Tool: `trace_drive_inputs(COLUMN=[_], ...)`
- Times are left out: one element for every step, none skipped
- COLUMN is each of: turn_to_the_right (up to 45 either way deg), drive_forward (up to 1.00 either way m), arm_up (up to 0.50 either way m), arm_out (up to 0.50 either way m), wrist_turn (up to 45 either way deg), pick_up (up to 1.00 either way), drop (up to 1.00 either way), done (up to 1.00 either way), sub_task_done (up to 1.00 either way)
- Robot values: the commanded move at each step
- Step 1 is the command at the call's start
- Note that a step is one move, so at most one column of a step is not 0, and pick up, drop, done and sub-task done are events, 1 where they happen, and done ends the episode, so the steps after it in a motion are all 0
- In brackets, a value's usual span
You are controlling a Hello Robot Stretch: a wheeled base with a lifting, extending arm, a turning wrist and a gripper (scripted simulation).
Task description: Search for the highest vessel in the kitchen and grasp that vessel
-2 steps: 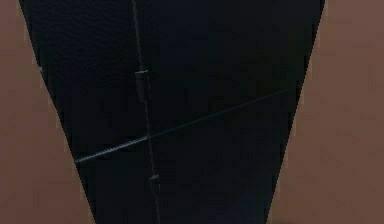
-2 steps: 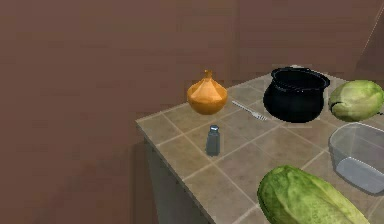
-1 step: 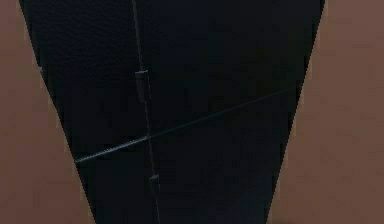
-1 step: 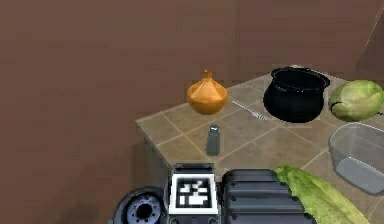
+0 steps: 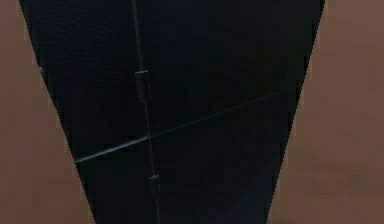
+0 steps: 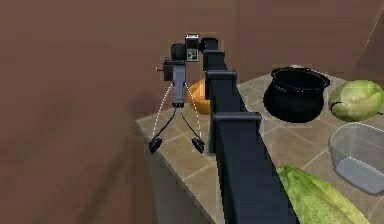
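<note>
Tiled grey worktop (image 6: 290,140) corner, brown walls.
Dark thin-fingered pincer (image 6: 176,146) at centre left holds nothing; round black pot (image 6: 298,95) stands at upper right.

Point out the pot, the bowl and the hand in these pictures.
pot (image 6: 297,100): arm side view, front of its black body.
bowl (image 6: 352,165): arm side view, its side wall.
hand (image 6: 176,146): arm side view, midway between its fingertips.

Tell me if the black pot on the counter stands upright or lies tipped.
Upright. The black pot rests on its base on the tiled counter, with its rim facing up.
</note>
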Motion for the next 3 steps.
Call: trace_drive_inputs(turn_to_the_right=[0.0, 0.0, 0.0], drive_forward=[0.00, 0.00, 0.00], arm_up=[0.00, 0.00, 0.00], arm_out=[0.00, 0.00, 0.00], wrist_turn=[45.0, 45.0, 45.0], pick_up=[0.00, 0.00, 0.00], drop=[0.00, 0.00, 0.00], done=[0.00, 0.00, 0.00], sub_task_done=[0.00, 0.00, 0.00])
